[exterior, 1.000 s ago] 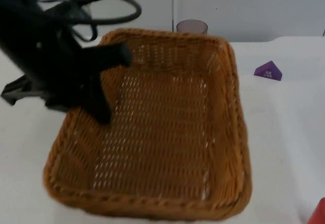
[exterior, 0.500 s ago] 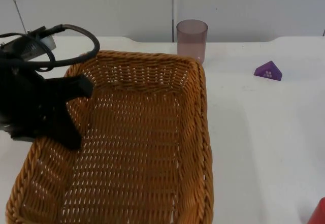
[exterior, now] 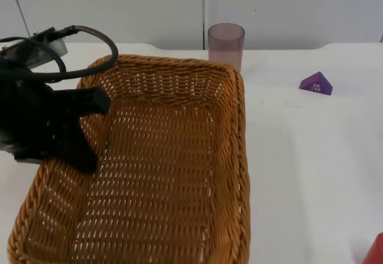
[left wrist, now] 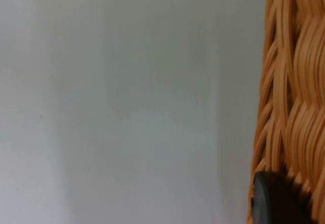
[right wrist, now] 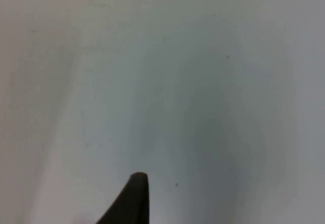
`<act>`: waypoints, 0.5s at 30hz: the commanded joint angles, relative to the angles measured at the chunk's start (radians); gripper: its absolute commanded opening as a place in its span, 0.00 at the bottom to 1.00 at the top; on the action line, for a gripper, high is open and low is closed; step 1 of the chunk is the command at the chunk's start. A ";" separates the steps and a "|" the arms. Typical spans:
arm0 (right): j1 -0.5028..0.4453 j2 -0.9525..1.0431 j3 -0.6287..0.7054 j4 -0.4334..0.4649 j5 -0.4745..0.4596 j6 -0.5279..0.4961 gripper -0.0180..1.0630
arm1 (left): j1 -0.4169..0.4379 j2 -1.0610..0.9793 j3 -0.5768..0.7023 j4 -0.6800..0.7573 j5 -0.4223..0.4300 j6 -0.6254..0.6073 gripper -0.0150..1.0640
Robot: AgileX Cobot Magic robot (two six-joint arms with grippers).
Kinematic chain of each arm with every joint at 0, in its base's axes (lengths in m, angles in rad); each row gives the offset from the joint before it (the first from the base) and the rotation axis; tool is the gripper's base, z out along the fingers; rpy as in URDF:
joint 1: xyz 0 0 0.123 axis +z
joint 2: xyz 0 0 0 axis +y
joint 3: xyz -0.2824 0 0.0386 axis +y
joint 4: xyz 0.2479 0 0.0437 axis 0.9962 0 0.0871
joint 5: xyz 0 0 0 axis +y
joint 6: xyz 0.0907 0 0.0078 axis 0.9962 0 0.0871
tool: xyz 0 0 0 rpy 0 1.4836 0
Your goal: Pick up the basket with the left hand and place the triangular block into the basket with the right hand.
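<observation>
Holding nearly where it was half a second ago, my left gripper (exterior: 90,129) clamps the woven wicker basket (exterior: 179,174) by its rim; the purple triangular block (exterior: 316,84) sits well apart. Right gripper's fingers: I cannot tell.

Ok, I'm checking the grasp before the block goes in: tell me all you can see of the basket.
The basket is rectangular, woven of orange-brown wicker, open-topped with a braided rim and nothing inside. The left gripper grips its left wall, one finger inside and one outside. A cup stands just behind its far corner; the block lies apart to the right.
</observation>
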 commanded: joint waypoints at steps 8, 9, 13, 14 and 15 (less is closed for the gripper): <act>-0.003 0.343 -0.235 0.029 0.004 -0.118 0.95 | 0.003 -0.013 0.001 -0.031 0.008 0.004 0.01; -0.003 0.400 -0.276 0.029 0.004 -0.128 0.95 | 0.003 -0.013 0.001 -0.031 0.008 0.004 0.01; -0.003 0.599 -0.461 0.055 0.030 -0.208 0.95 | 0.003 -0.013 0.001 -0.031 0.008 0.004 0.01; -0.003 0.661 -0.523 0.063 0.047 -0.228 0.95 | 0.003 -0.013 0.001 -0.031 0.008 0.004 0.01; 0.002 0.722 -0.589 0.063 0.066 -0.244 0.95 | 0.003 -0.013 0.001 -0.033 0.007 0.004 0.01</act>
